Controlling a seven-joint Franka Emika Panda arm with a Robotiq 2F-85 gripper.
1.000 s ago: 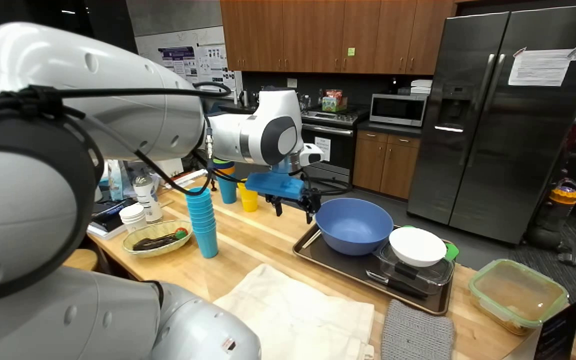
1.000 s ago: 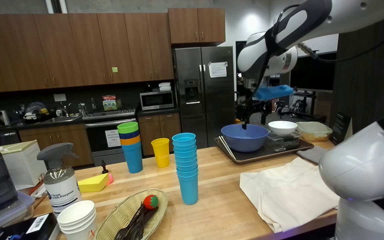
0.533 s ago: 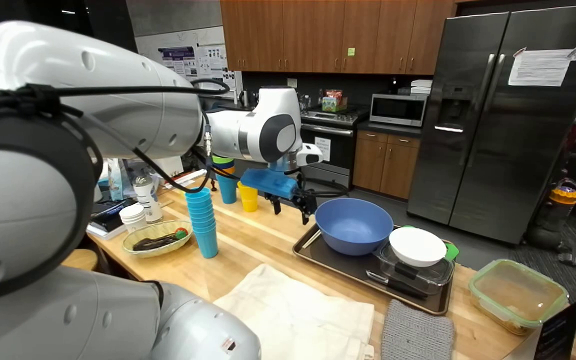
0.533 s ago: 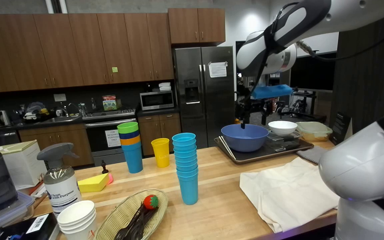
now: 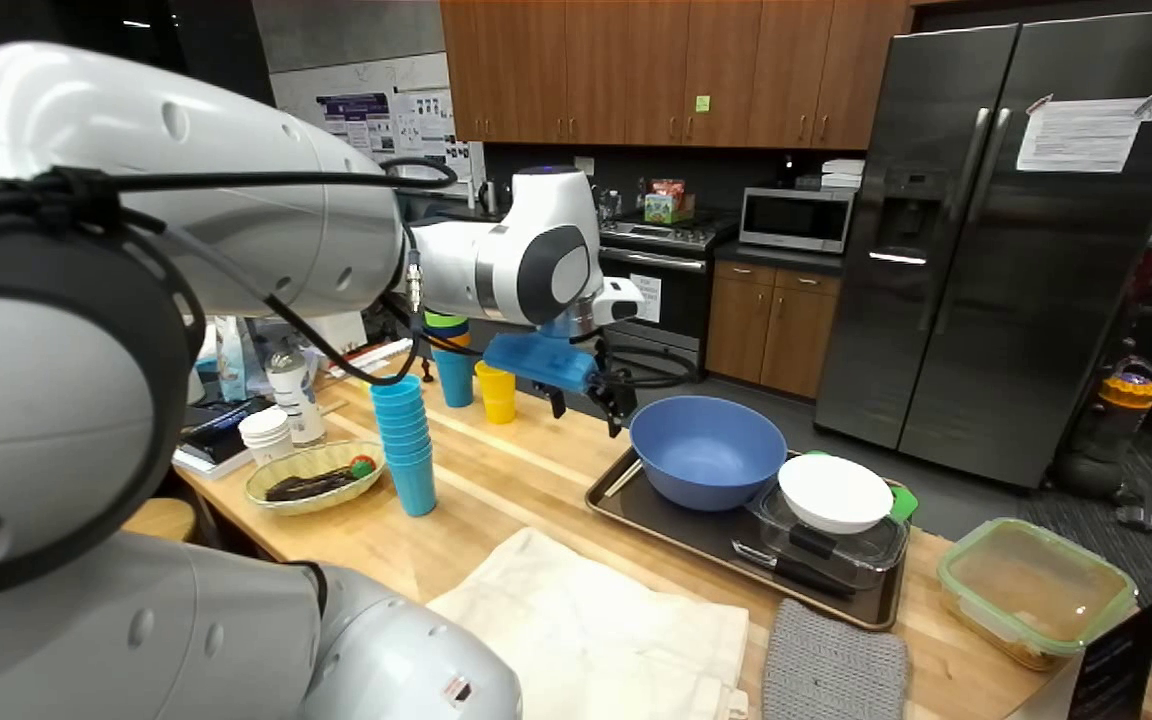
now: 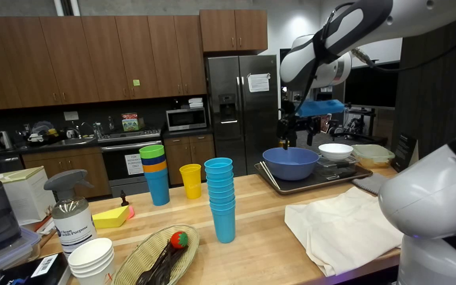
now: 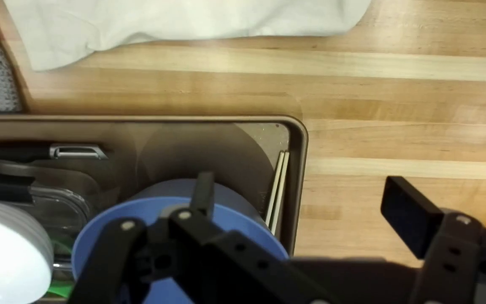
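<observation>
And the gripper (image 7: 306, 202) is seen with its jaws spread wide, above the counter (image 7: 395, 143)! Nearest to it, the blue bowl (image 5: 709, 460) is spotted just beside the fingertips in an exterior view, and is partly hidden by one finger in the wrist view. Between the fingers there, the chopsticks (image 7: 278, 190) are framed, laid inside the edge of the tray (image 7: 298, 177). Farther from the gripper, the white bowl (image 7: 9, 253) is carried by a clear container (image 7: 66, 190).

One blue bowl (image 5: 708, 455), two chopsticks (image 7: 281, 190), one peeler (image 7: 36, 152), one tray (image 7: 171, 145).
</observation>
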